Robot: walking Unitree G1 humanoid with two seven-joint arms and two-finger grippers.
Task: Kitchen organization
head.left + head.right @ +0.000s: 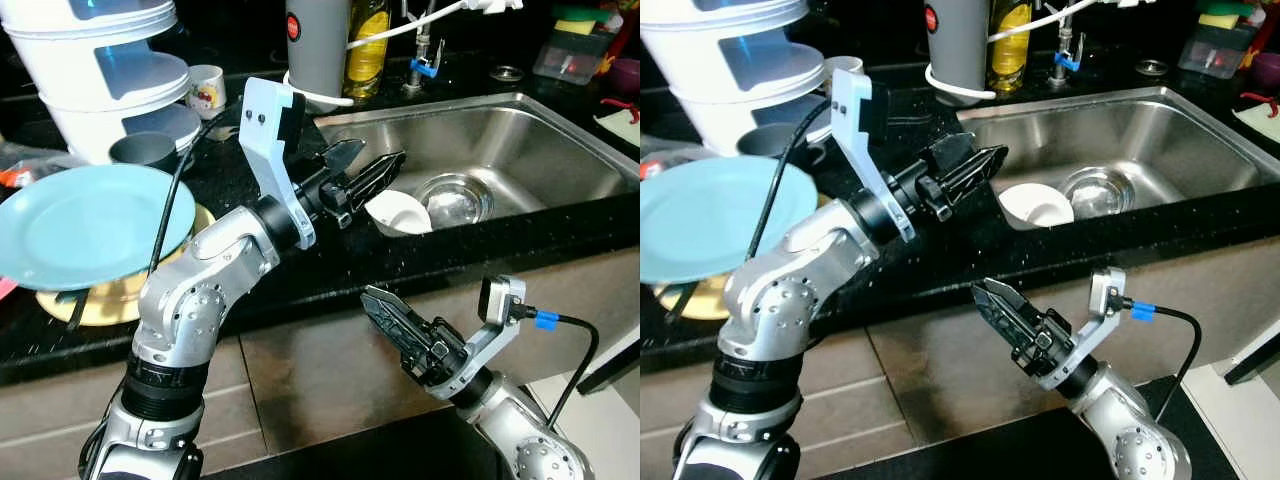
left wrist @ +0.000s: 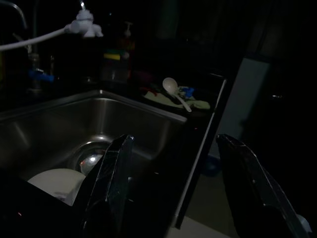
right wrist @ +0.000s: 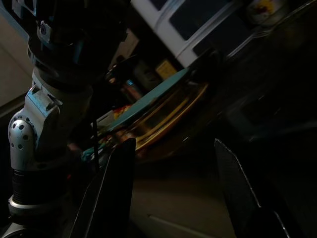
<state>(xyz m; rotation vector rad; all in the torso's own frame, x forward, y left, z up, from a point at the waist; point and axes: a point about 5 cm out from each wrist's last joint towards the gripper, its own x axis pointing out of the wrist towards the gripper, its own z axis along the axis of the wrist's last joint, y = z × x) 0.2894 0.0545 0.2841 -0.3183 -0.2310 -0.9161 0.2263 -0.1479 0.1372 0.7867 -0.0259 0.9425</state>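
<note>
Both arms are brushed silver metal with rounded joint housings dotted with small screw holes, plus ribbed black collars near the base of the left one. The left end effector [image 1: 365, 168] has two long black textured fingers [image 2: 110, 191], and a pale blue-grey camera bracket [image 1: 272, 150] is bolted on above it with two dark screws showing. A black cable [image 1: 165, 225] runs along that arm. The right end effector [image 1: 385, 312] is the same black two-finger design, with a small silver camera block [image 1: 500, 298] on its wrist and a black cable with a blue plug [image 1: 545, 320] looping off it.
</note>
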